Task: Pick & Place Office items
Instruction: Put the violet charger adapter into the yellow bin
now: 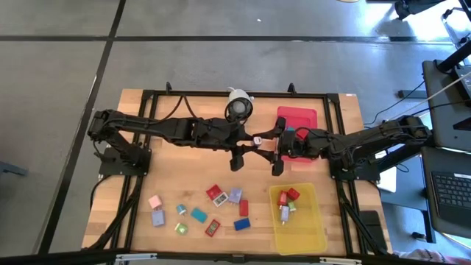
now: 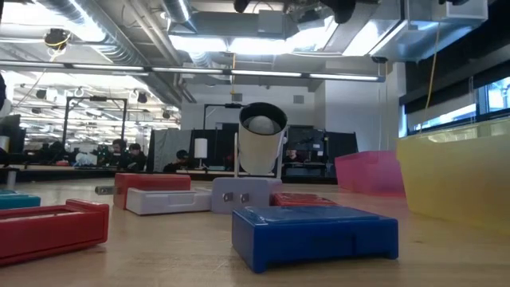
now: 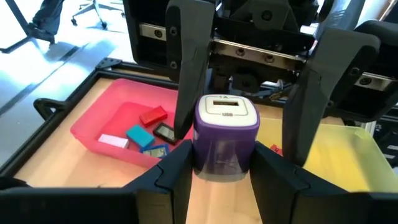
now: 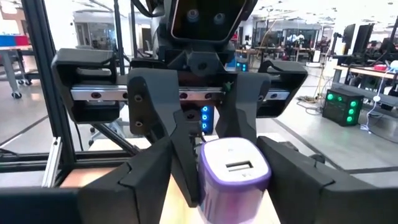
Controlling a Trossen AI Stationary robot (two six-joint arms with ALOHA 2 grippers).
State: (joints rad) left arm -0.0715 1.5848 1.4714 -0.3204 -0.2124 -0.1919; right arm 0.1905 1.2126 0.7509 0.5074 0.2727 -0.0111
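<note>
My two grippers meet in mid-air over the middle of the table. My left gripper (image 3: 224,171) is shut on a lilac block with a white slotted top (image 3: 227,134), one of the office items. My right gripper (image 4: 224,180) faces it from the table's right, open, one finger on each side of the same block (image 4: 233,171). Several more office items (image 1: 213,208) lie flat on the near part of the table. Others lie in the yellow tray (image 1: 298,221) and the red tray (image 3: 93,127). My left gripper pinches the lilac block by two opposite sides (image 3: 200,155), low on the block, between its two fingers. The fingers come from the table's left, slanting slightly down. The block stands upright, white top up, lifted clear of the table. My right gripper: whether its fingers (image 3: 186,81) touch the block, I cannot tell.
A white round lamp-like cylinder stands at the table's far edge, just behind the grippers. The red tray (image 1: 302,114) sits at the far right and the yellow tray at the near right. Bare wood lies under the grippers.
</note>
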